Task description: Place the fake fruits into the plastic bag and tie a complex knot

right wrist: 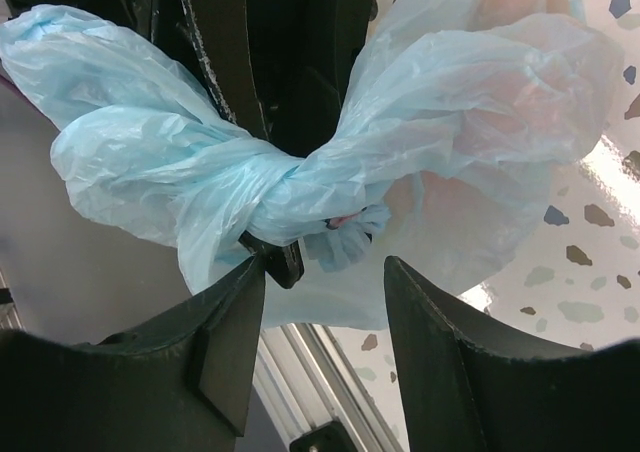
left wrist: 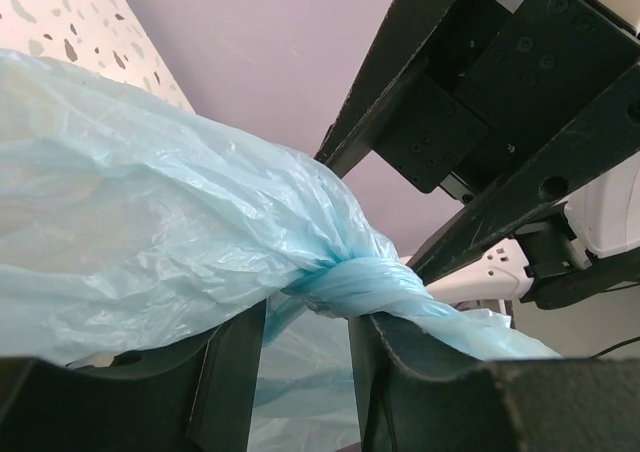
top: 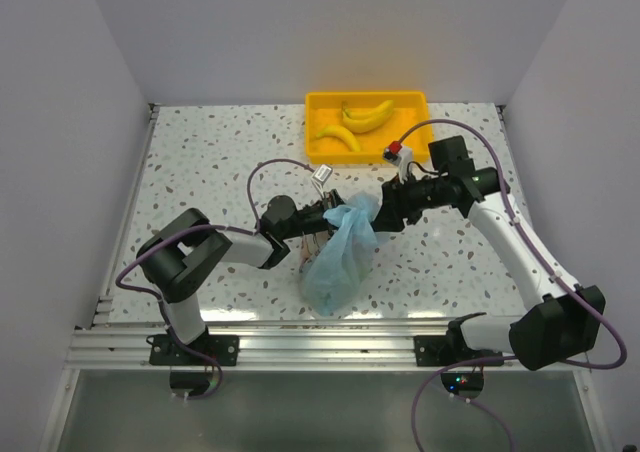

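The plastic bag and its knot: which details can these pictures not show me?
1. What is inside the plastic bag: top view, the cloudy film hides it; right wrist view gives only a pinkish shade.
2. How the knot is wound: both wrist views, crumpled film covers its turns.
3. Whether the left gripper clamps the film: left wrist view, film fills the gap between its jaws; top view, too small.

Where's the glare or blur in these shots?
Top external: sharp and evenly lit, with only faint shadows around the bag. Left wrist: the knot is crisp, while the near left fingers are dark and soft. Right wrist: bright glare on the table, and the right fingers are underexposed.
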Tool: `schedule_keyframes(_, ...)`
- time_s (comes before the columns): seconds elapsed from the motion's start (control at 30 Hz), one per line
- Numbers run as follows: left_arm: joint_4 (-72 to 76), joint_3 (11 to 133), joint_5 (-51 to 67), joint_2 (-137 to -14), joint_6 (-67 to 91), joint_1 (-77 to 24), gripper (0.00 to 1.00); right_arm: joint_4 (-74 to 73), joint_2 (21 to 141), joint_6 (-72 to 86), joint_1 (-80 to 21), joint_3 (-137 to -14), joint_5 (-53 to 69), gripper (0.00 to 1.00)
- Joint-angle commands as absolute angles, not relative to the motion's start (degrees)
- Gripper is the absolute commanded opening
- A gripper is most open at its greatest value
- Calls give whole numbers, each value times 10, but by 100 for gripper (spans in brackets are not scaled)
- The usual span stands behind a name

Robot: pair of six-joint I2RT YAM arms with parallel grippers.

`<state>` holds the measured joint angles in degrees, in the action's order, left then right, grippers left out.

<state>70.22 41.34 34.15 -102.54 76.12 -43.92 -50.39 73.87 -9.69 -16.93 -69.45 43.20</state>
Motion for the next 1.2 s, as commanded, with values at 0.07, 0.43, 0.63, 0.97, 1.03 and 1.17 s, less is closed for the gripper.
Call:
schedule_keyframes(0.07,731,425,342,-1013,770,-439,40,-484,740,-93,-171,-666,426,57)
schedule_keyframes(0.43,742,432,345,-1015,770,-444,39,-425,758,-57,-178,-636,468,69)
schedule_keyframes(0.63,747,431,346,-1013,770,-444,36,-349,745,-26,-178,-592,518,51)
schedule_keyframes(0.97,758,430,351,-1007,766,-434,36,-432,741,-102,-178,-608,511,21)
schedule_keyframes(1.03,759,433,352,-1008,767,-434,36,-430,737,-102,-178,-605,508,36)
schedule_keyframes(1.17,761,434,353,-1011,770,-437,36,-395,730,-77,-178,-592,509,36)
